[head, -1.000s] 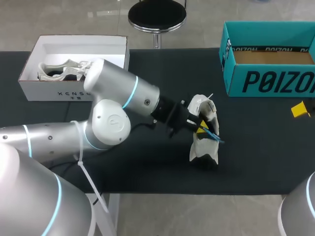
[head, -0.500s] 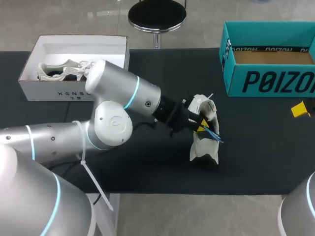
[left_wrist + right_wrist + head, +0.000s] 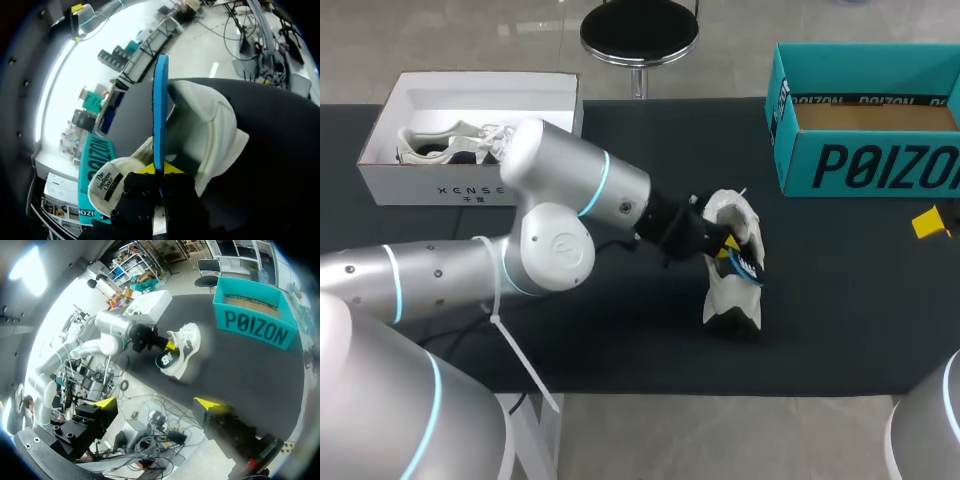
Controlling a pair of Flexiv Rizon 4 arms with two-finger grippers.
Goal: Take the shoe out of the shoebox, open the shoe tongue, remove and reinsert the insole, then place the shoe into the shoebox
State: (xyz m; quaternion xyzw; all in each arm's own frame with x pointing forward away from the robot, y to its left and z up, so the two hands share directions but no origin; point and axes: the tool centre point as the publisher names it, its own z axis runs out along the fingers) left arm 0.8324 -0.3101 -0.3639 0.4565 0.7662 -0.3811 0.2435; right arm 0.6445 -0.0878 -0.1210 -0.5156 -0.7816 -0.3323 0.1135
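Observation:
A white shoe [image 3: 730, 290] lies on the black table [image 3: 620, 330] near the middle, opening turned to my left arm. My left gripper [image 3: 724, 250] is at the shoe's opening, shut on a blue insole [image 3: 748, 266] that is partly inside. In the left wrist view the insole [image 3: 160, 110] shows edge-on, pinched at the gripper [image 3: 160, 171], with the shoe [image 3: 210, 125] around it and the labelled tongue [image 3: 107, 184] beside the fingers. The teal shoebox [image 3: 865, 150] stands at the back right. My right gripper [image 3: 157, 405] is open, raised by the table's right side, holding nothing.
A white box [image 3: 470, 100] holding another white shoe [image 3: 445, 143] stands at the back left. My right gripper's yellow fingertip shows in front of the teal shoebox near the right edge. My right arm's body [image 3: 930, 430] shows at the near right corner.
My left gripper has moved a little right and away with the insole, which now sticks out of the shoe less. The shoe shifted slightly. The right arm kept still.

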